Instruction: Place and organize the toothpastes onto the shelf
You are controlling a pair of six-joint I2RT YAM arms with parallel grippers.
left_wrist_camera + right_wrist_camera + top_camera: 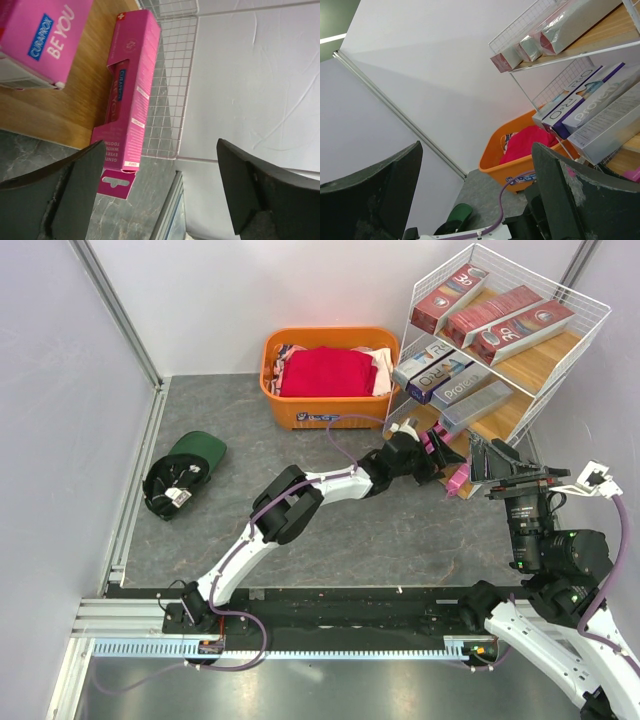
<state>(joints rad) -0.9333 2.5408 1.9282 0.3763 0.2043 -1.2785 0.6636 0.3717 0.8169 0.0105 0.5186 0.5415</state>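
The shelf [592, 312] stands at the back right. Three dark red toothpastes [495, 312] lie on its top board, and purple, white and silver ones [448, 380] on the middle board. On the bottom board, a pink toothpaste [131, 95] lies with its hang-tab end past the board's edge, beside a second pink box [45, 37]. My left gripper [160, 192] is open just in front of that end, with nothing between its fingers. My right gripper [475, 195] is open and empty well above it, in front of the shelf's upper part.
An orange basket [300, 408] of folded red clothes sits left of the shelf, also seen in the right wrist view [520, 167]. A green and black cap [185, 472] lies at the left. White walls close in the grey floor on three sides.
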